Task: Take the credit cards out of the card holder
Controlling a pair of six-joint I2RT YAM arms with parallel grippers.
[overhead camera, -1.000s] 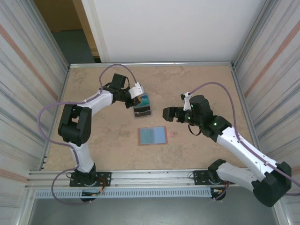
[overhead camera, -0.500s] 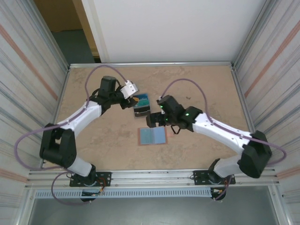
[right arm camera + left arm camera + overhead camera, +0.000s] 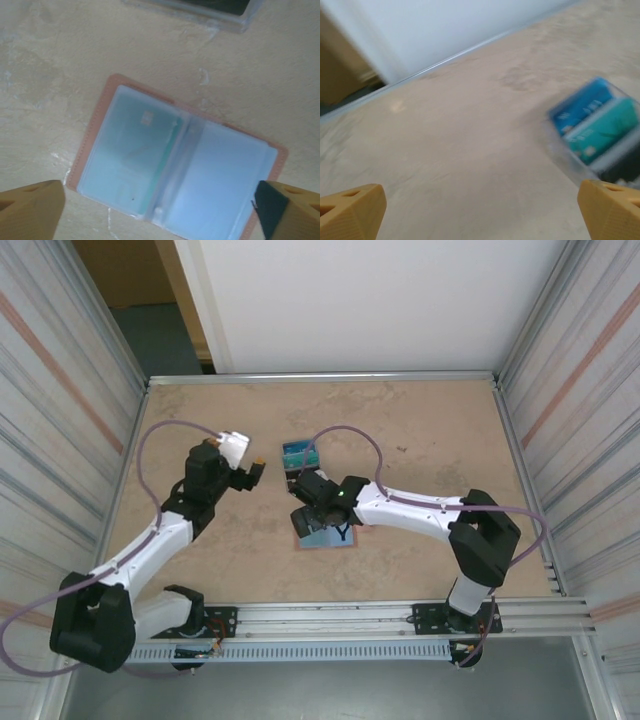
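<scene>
At the left of the table [image 3: 420, 440], the left gripper [image 3: 253, 472] is seen released, its jaws spread wide and nothing between them. Just to its right, two credit cards [image 3: 597, 127], one blue and one teal, stand in a clear-sided box [image 3: 300, 468], apart from the fingers. That part of the task is judged as settled.

Further right and nearer, the card holder [image 3: 227, 175] is spread open and flat on the table. One teal card [image 3: 137, 155] can be made out under the clear sleeve of its left half, while the right half looks empty (though the sleeve is cloudy). The right gripper [image 3: 160, 212] is held above it, also unclenched and empty. The holder lies between and slightly beyond its two fingertips, and they do not touch it.

The step in hand is judged to be the approach to this last card. A descent onto the sleeve mouth near the fold is called for next, with a thin edge to be pinched and slid out. The light holder may need bracing.
</scene>
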